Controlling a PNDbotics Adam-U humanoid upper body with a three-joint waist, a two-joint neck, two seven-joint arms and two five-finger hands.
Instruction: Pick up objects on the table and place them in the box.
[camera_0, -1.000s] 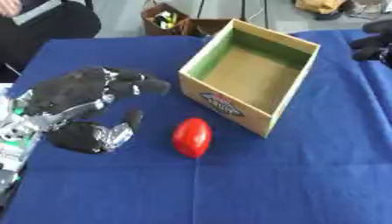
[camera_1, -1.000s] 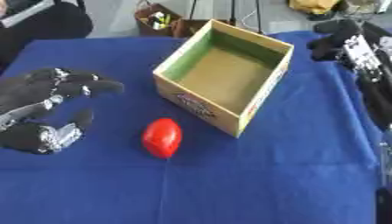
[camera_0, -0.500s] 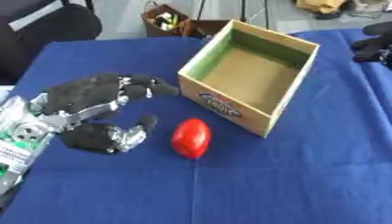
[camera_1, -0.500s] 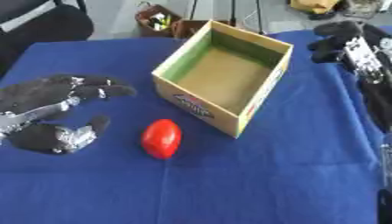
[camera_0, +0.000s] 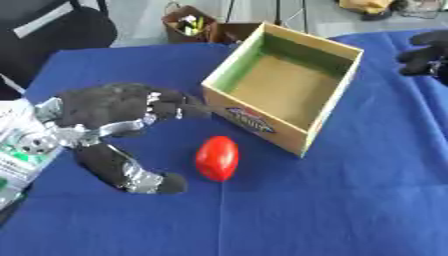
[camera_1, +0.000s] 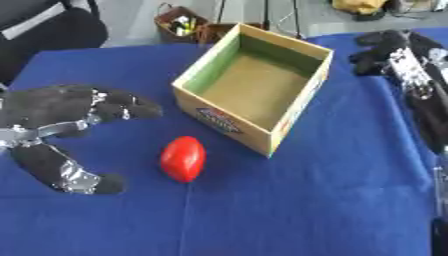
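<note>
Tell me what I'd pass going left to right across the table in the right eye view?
Left hand → red egg-shaped thing → cardboard box → right hand at the far right edge.

Left robot hand (camera_0: 114, 127) left of egg-shaped object (camera_0: 217, 158), box (camera_0: 328, 121) behind-right, object and box on table (camera_0: 332, 210)

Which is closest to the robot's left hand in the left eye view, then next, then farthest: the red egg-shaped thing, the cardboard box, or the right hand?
1. Red egg-shaped thing, just right of the left hand.
2. Open cardboard box, farther right.
3. Right hand, at the far right edge.
</note>
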